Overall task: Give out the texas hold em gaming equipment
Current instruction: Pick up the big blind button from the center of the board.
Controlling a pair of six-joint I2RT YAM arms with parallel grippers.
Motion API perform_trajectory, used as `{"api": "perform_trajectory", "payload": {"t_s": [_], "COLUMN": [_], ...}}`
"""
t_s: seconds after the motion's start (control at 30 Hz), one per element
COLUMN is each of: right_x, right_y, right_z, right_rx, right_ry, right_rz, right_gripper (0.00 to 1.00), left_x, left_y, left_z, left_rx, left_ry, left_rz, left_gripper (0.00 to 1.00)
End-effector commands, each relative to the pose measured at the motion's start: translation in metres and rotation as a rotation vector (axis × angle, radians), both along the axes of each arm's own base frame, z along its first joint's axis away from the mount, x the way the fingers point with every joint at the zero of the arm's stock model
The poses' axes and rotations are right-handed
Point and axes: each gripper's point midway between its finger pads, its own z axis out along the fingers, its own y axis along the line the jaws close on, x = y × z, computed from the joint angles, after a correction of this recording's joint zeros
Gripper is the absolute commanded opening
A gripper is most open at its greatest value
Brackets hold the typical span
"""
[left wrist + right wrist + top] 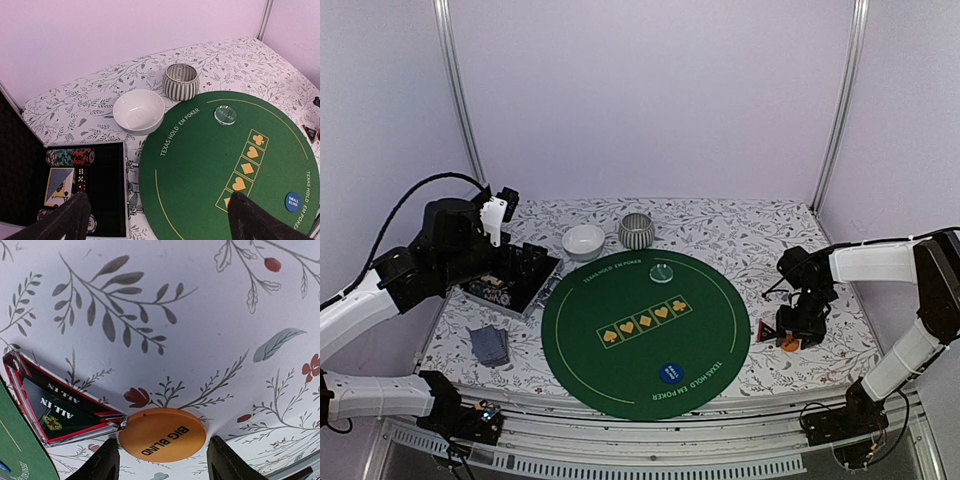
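Observation:
An orange "Big Blind" disc lies flat on the floral cloth, right of the mat. My right gripper stands over it, one finger against each edge. The disc touches a red-black "All In" triangle. From above, the right gripper is at the table's right side. My left gripper hangs wide open and empty over the open black case. The case holds striped chips and cards. A blue disc and a pale green disc lie on the mat. A grey-blue folded cloth sits front left.
The round green mat fills the table's middle. A white bowl and a striped grey bowl stand at its far edge. The black case lies at the left. Pale walls close in the back and sides.

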Motion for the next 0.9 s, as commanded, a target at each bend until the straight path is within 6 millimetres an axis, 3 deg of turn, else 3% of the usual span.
{"api": "perform_trajectory", "payload": {"t_s": [0.0, 0.43, 0.87], "right_x": [0.002, 0.003, 0.013], "right_y": [-0.005, -0.003, -0.011], "right_z": [-0.016, -0.012, 0.017], "right_rx": [-0.014, -0.008, -0.048], "right_ry": [-0.004, -0.007, -0.077], "right_rz": [0.006, 0.011, -0.010], "right_gripper": [0.59, 0.46, 0.45], "left_x": [0.001, 0.001, 0.001], "left_y": [0.004, 0.004, 0.005], "left_z": [0.004, 0.005, 0.005], "left_rx": [-0.010, -0.014, -0.014], "left_ry": [-0.025, -0.025, -0.027], "left_rz": [0.009, 0.005, 0.005], "left_gripper": [0.98, 0.98, 0.98]}}
